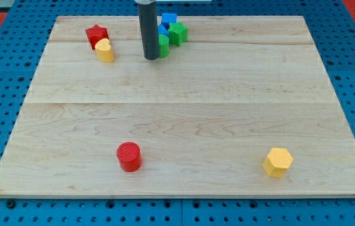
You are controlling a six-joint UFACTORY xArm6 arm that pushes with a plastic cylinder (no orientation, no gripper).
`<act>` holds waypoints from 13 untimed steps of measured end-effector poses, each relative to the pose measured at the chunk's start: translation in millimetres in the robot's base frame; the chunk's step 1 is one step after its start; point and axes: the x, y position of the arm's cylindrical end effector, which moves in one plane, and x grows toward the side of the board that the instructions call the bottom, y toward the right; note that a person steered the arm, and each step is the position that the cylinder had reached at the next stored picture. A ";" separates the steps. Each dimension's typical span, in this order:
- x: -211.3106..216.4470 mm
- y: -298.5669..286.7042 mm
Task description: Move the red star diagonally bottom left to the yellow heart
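Hovering near view's top, my tip (pixel 151 58) stood just left of green block (pixel 163 45), well right of red star (pixel 96 35). No fingers on this rig, only bare rod, so nothing gripped. Red star sat touching yellow heart (pixel 105 51), up-left of it. Judged: star must go round to heart's lower left; tip likely positioned for approach from right. Red cylinder (pixel 128 156), yellow hexagon (pixel 278 162) lay far down desk (pixel 184 119).

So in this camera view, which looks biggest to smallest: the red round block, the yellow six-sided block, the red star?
1. Red round block and yellow six-sided block: about alike, so I won't rank them.
2. Red star: looks smallest, but it sits at the view's top, seemingly farther away and partly behind the yellow heart, so true size is unsure.
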 end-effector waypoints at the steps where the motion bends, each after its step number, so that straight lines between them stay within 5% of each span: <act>1: -8.1 -71.9; 2: -64.9 -62.8; 3: -91.5 -119.9; 4: -68.5 -126.5; 5: -33.1 -45.8; 7: 22.8 -85.4; 9: -54.6 -108.1; 11: 72.4 -139.6; 13: 145.7 -153.7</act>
